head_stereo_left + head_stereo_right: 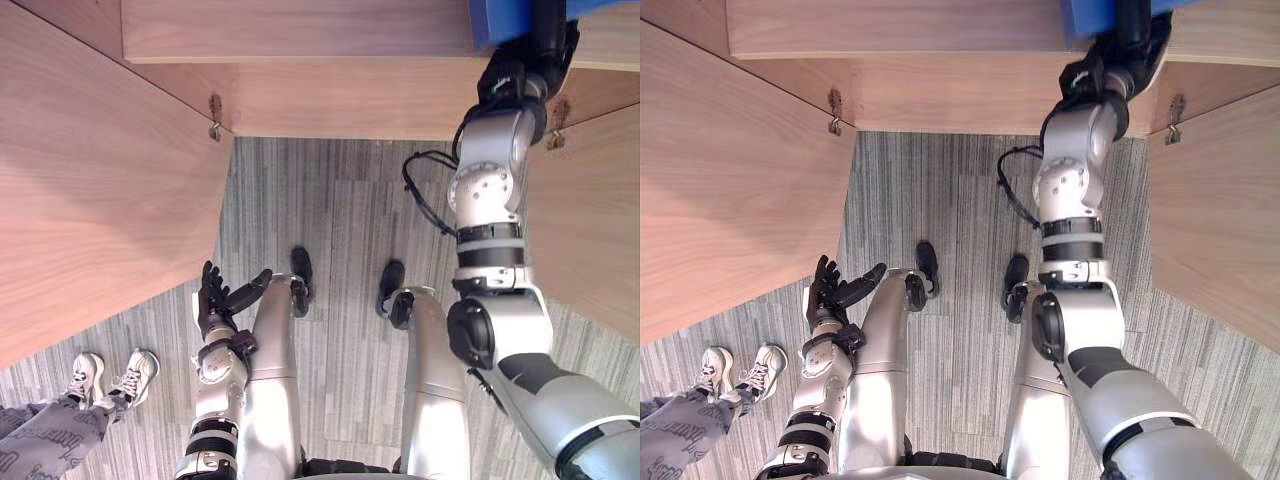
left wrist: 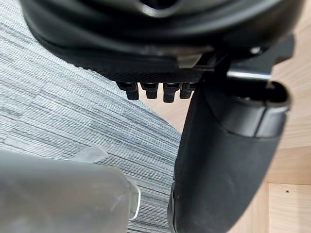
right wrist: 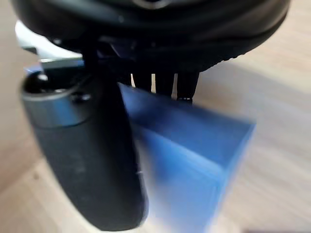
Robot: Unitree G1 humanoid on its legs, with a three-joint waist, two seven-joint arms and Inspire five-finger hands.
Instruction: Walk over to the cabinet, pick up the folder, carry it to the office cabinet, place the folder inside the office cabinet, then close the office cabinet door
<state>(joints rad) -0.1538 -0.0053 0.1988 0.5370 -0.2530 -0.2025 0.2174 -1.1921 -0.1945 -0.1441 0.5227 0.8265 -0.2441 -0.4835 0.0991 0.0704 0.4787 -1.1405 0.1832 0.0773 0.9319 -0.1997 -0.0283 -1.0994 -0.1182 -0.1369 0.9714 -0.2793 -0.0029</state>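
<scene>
right robot hand [image 1: 515, 80] pinches folder [image 3: 194, 155] at far shelf [image 1: 300, 30] | left robot hand [image 1: 215, 305] slack-open | risk: early release, folder tips off

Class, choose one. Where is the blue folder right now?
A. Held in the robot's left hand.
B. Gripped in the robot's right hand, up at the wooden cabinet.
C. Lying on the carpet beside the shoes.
B: the right hand has its thumb and fingers closed around the blue folder against the wooden cabinet; the left hand hangs open, holding nothing.
</scene>
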